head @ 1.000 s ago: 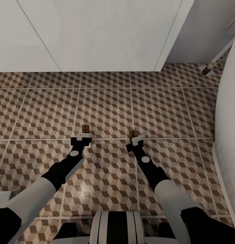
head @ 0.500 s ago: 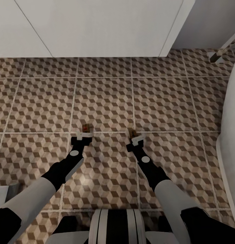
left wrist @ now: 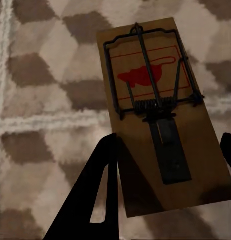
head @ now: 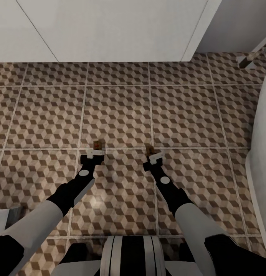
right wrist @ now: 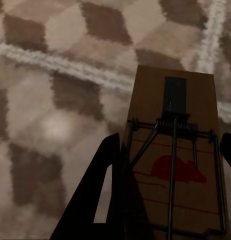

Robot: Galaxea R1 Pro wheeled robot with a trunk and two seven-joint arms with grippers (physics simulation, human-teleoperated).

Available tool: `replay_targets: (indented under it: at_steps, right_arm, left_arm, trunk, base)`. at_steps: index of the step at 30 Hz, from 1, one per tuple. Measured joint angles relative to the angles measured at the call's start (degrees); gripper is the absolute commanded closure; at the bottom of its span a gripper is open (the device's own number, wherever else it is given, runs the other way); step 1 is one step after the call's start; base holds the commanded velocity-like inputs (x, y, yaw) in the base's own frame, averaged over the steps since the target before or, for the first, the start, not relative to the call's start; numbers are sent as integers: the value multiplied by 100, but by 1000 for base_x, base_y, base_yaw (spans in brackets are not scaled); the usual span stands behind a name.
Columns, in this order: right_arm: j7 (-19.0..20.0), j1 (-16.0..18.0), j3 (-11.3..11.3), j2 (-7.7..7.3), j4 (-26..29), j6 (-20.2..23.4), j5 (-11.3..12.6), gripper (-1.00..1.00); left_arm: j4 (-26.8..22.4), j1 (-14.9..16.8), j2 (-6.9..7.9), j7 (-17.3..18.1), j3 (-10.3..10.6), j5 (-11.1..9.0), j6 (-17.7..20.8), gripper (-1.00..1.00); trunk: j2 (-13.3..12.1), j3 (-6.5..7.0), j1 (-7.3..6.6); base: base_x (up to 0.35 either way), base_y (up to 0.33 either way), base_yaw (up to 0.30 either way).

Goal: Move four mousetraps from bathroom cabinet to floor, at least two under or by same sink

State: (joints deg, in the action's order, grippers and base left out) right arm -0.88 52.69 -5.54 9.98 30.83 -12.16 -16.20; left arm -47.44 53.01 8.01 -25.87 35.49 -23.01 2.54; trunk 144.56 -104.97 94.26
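Left gripper [head: 93, 153], just left of centre in the head view, clamped on a mousetrap [head: 97, 145] that sticks out past the fingertips over the bathroom floor [head: 121, 115]; in the left wrist view, same mousetrap [left wrist: 158, 110] seen face-up between two dark fingers [left wrist: 103, 185], tan board, black wire spring and bar, red mouse mark, cube-pattern tiles and a pale grout line behind. Right gripper [head: 155, 156], just right of centre in the head view, closed likewise on a second mousetrap [head: 149, 149], seen there nearly edge-on as a thin brown sliver; in the right wrist view, that mousetrap [right wrist: 175, 165] filling the lower right of the frame, red mouse mark and wire bar plain, one dark finger [right wrist: 103, 195] along its side and the tip of another at the right edge. Both traps held near the grout line crossing the middle of the head view, well apart from each other; contact with the tiles impossible to tell. Across the top of the head view, the white vanity [head: 109, 30] front, meeting the floor. At the right edge, a curved white fixture [head: 263, 126]
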Motion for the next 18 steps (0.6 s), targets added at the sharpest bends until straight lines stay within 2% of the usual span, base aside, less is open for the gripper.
replay_targets:
  at_steps: [2,3,4,5,7,8,12,14,18]
  right_arm:
    - [2,26,5,0,65,432,3,100]
    - [5,81,7,0,96,715,7,100]
    - [6,162,7,0,109,869,12,100]
    - [7,262,6,0,117,985,15,100]
    - [7,518,3,0,114,1172,21,100]
    - [8,636,5,1,108,1311,26,100]
    - [8,989,11,1,96,1769,33,100]
    - [8,1286,12,1,63,2101,31,100]
    - [8,1639,14,1,31,2589,28,100]
  left_arm:
    - [60,3,-31,430,-93,-15,449,100]
    - [68,15,-60,856,-280,-6,964,100]
    - [38,34,-83,1132,-521,100,1350,100]
    - [-69,53,-109,1339,-799,98,1691,100]
    - [-81,187,-230,1580,-1329,23,2236,100]
    - [48,344,-278,1634,-1477,7,2384,100]
    - [89,682,-315,1668,-1618,70,2826,100]
    - [123,997,-318,1662,-1648,102,3208,100]
    - [564,1641,-318,1624,-1671,194,3440,100]
  trunk:
    - [0,0,0]
    - [0,0,0]
    - [1,1,-2]
    - [1,1,-2]
    - [1,1,-2]
    - [1,1,-2]
    - [0,0,0]
    - [0,1,-1]
    - [0,1,-1]
  base:
    - [0,0,0]
    - [0,0,0]
    - [0,0,0]
    - [0,0,0]
    - [0,0,0]
    - [0,0,0]
    - [0,0,0]
    - [0,0,0]
    - [0,0,0]
